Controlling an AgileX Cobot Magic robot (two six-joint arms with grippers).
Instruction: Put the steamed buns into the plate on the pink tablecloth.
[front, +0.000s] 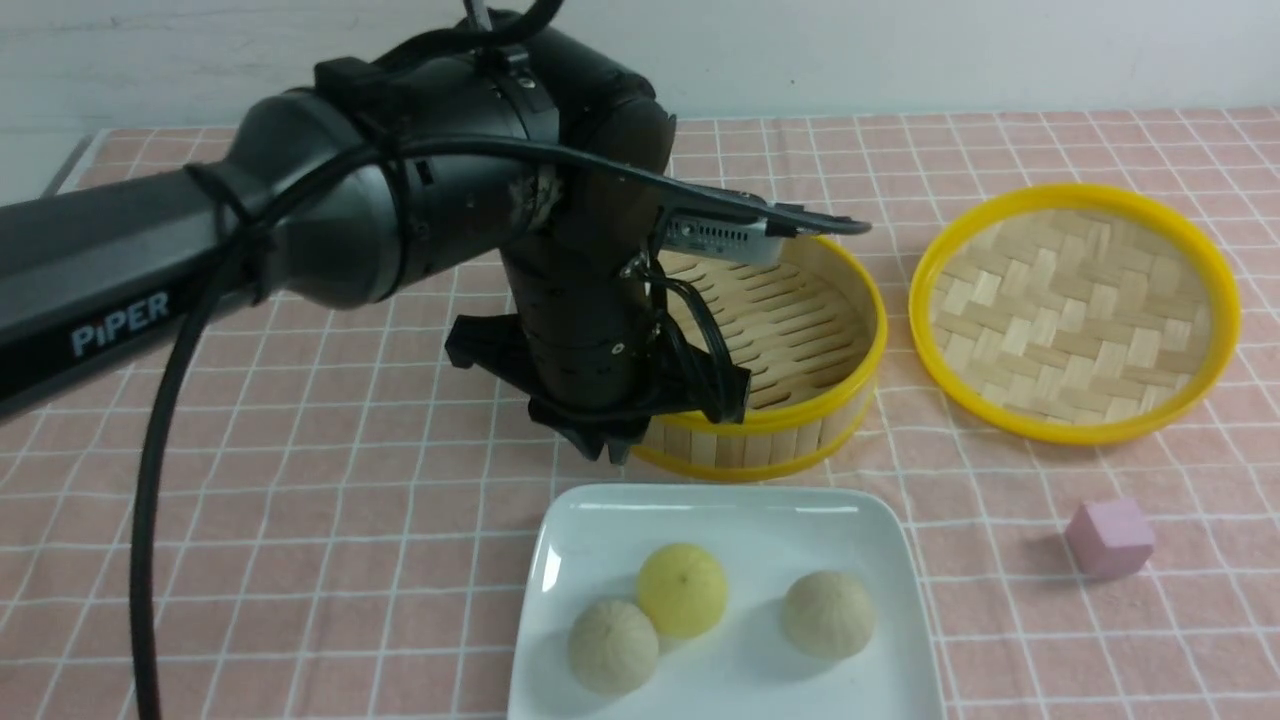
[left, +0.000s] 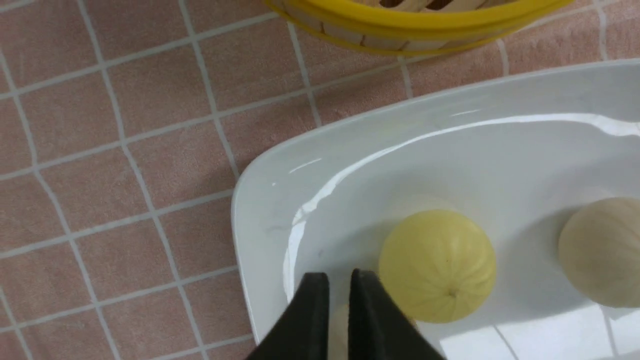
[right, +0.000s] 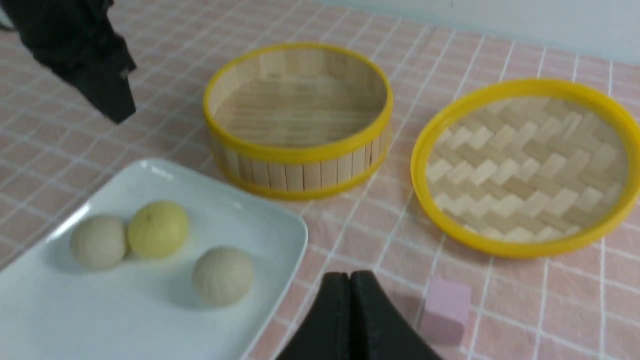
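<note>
All three steamed buns lie in the white square plate (front: 720, 500) on the pink tablecloth (front: 330, 520): a yellow one (front: 683, 590), a beige one (front: 613, 645) touching it, and another beige one (front: 828, 613) apart to the right. My left gripper (front: 605, 445) hangs above the plate's far left edge, slightly open and empty. In the left wrist view its tips (left: 340, 280) are over the plate (left: 280, 200) next to the yellow bun (left: 437, 265). My right gripper (right: 350, 277) is shut and empty, above the cloth by the plate's right side; it is out of the front view.
An empty bamboo steamer (front: 800, 330) stands just behind the plate, partly hidden by my left arm. Its woven lid (front: 1075, 310) lies to the right. A small pink cube (front: 1110, 538) sits on the cloth right of the plate, also in the right wrist view (right: 445, 310).
</note>
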